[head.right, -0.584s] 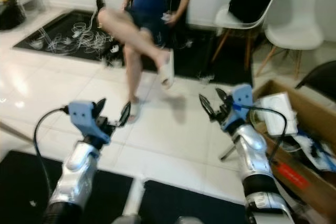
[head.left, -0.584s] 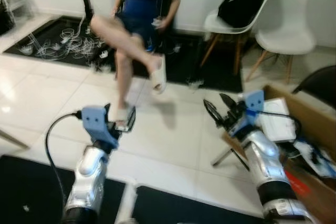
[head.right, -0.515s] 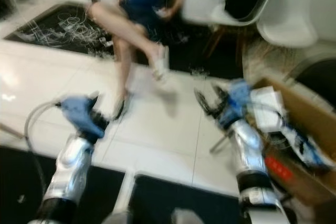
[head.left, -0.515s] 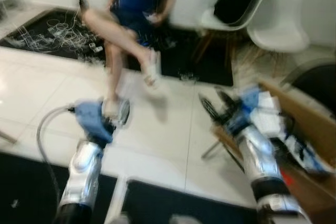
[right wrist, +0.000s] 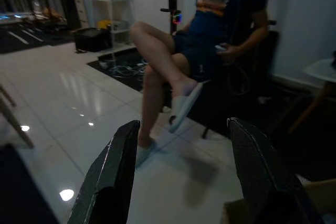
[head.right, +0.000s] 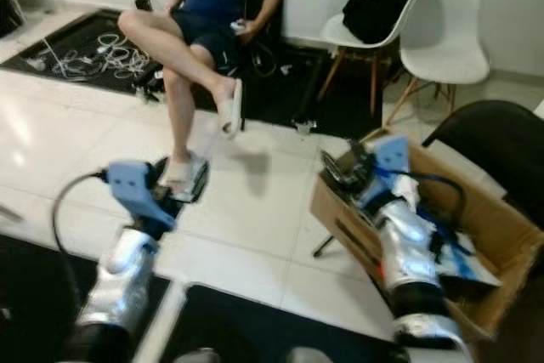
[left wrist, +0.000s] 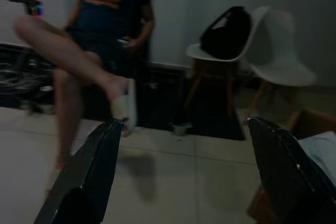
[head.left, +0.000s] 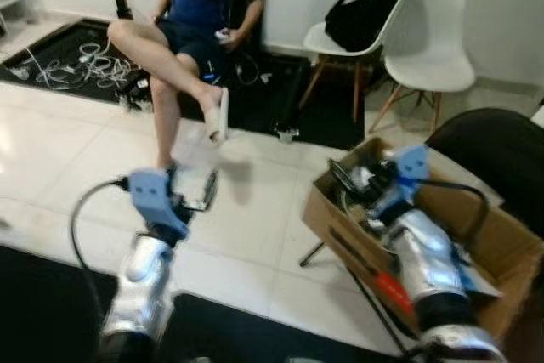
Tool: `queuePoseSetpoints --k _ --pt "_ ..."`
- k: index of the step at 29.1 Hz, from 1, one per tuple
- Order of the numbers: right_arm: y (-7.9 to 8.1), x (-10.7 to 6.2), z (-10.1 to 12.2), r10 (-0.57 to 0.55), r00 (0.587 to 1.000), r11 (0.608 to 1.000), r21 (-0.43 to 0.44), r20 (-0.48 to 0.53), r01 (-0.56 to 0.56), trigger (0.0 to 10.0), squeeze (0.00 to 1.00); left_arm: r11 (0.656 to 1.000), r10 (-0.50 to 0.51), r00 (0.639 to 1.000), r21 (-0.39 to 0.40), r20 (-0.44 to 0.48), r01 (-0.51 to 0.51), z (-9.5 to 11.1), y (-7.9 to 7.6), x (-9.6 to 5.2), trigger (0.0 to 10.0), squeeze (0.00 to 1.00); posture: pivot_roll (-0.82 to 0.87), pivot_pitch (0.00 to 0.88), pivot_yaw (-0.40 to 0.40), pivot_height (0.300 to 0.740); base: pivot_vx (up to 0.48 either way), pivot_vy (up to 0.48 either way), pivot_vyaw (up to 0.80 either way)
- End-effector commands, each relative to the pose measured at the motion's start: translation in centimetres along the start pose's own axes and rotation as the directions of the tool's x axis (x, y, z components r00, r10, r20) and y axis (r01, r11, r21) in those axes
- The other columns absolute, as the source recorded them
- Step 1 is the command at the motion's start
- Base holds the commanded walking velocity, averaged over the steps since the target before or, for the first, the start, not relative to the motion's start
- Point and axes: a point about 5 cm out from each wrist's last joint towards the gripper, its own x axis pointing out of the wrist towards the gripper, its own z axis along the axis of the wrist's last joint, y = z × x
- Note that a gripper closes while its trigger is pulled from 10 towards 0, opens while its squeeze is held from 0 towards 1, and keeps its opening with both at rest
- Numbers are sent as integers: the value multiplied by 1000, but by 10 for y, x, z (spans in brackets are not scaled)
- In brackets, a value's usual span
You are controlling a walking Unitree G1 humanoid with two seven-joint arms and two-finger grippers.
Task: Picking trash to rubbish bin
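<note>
My left gripper is held out over the white tile floor, open, with nothing between its fingers. My right gripper is open too and hovers above the near left corner of a brown cardboard box that holds papers and other loose items. A small pale object lies on the floor at the edge of the black mat; I cannot tell what it is.
A person sits ahead with legs crossed, one foot close to my left gripper. Two white chairs, one bearing a black bag, stand at the back right. A black chair is behind the box. Cables lie far left.
The whole picture has shifted and sharpened as the camera moved; the cardboard box now lies under my right gripper. Both grippers stay open and empty.
</note>
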Motion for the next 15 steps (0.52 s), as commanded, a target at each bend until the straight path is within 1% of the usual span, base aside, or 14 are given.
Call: queuePoseSetpoints --k 1,15 --pt "2 1 1 18 1000 1000 -4 -2 -18 10000 0 1000 1 1000 -3 -2 -1 -1 1 -1 10000 0 -55 0 -25 740 0 0 800" --pt "3 1 1 30 1000 1000 -4 -3 -30 10000 0 1000 -4 1000 2 -1 4 -2 1 -1 10000 0 -55 0 -25 740 0 0 800"
